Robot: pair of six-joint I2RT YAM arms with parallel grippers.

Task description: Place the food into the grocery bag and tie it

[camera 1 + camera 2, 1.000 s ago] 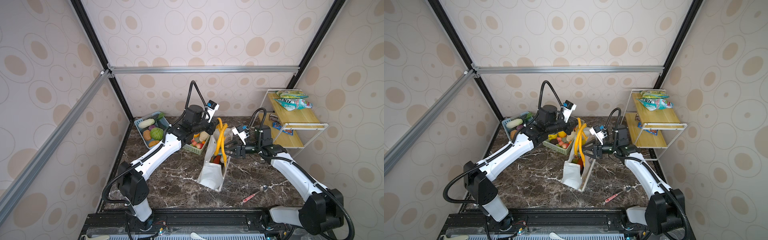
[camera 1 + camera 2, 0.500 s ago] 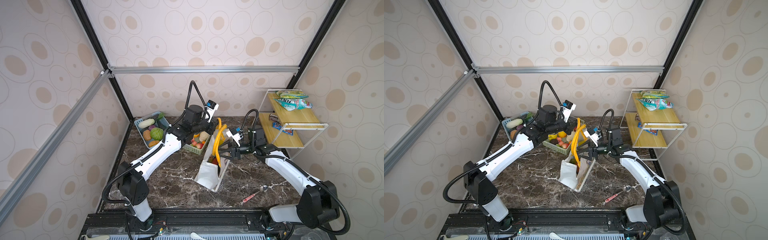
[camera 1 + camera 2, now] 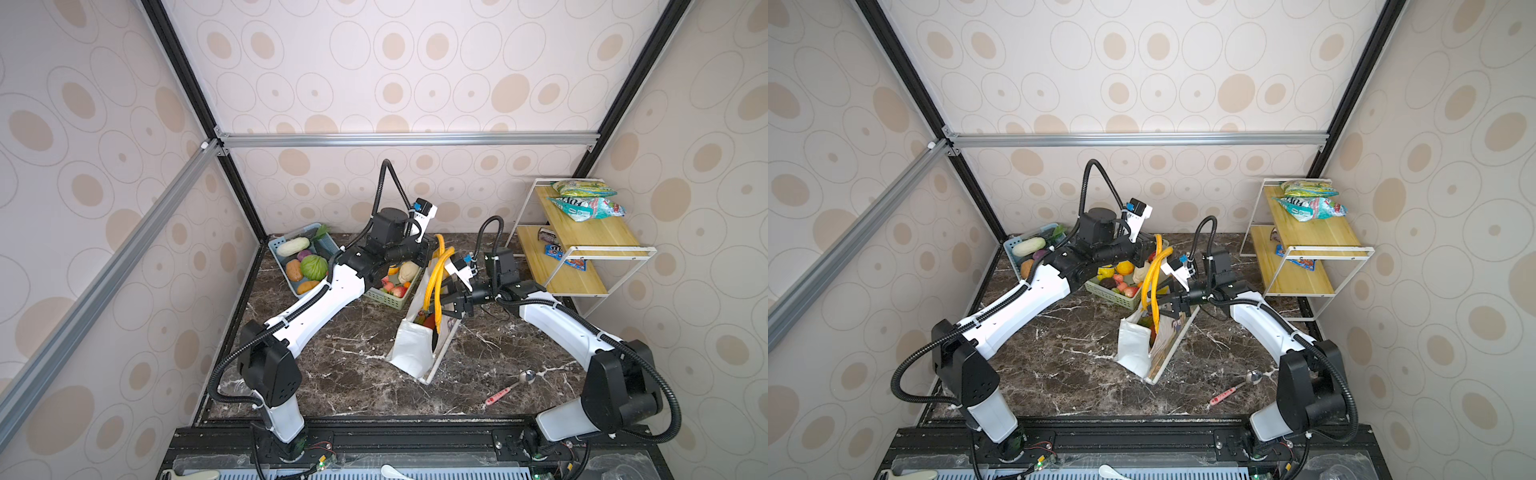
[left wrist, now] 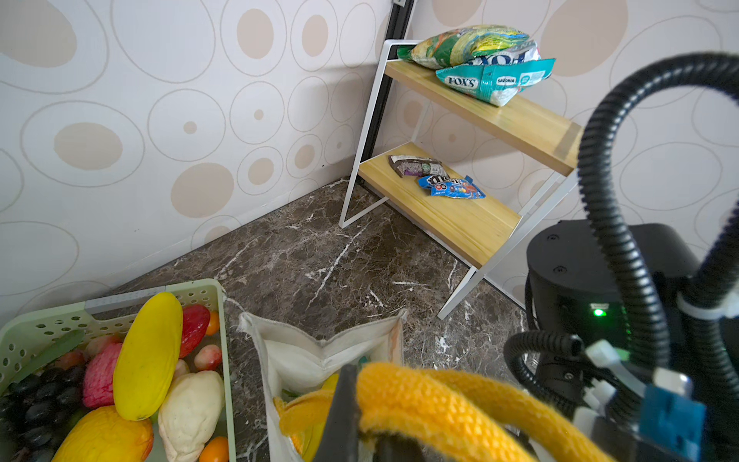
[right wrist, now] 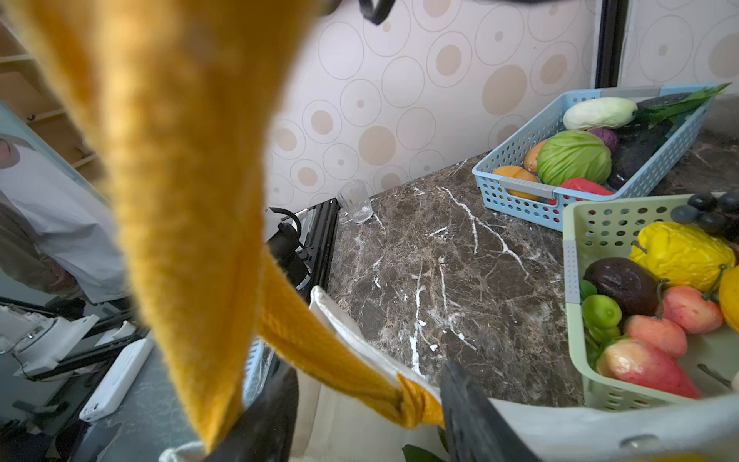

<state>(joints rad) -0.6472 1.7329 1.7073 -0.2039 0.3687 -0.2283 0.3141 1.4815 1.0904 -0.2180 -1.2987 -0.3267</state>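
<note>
1. We see the grocery bag [image 3: 409, 345] leaning on the table [image 3: 353, 332] between our arms, with food [image 3: 428, 320] in its mouth.
2. Our left claw [image 3: 432, 250] is clenched on the top of the yellow handles [image 3: 432, 278], above the bag.
3. Our right claw [image 3: 445, 299] is spread, with its fingers on either side of a handle's root at the bag's rim.

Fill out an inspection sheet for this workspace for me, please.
Surface: dark marble top, no spills seen.
Job's things: bag standing mid-table, food inside; teal packet on the rack.
Clutter: spoon near the front edge; glass at the front-left corner; blue basket and green basket full of produce.
Grippers: left gripper shut on the handles, held up; right gripper open astride one handle's base.
Cables: conduits arch above both wrists, no snag seen.
Surroundings: patterned walls, metal frame.
</note>
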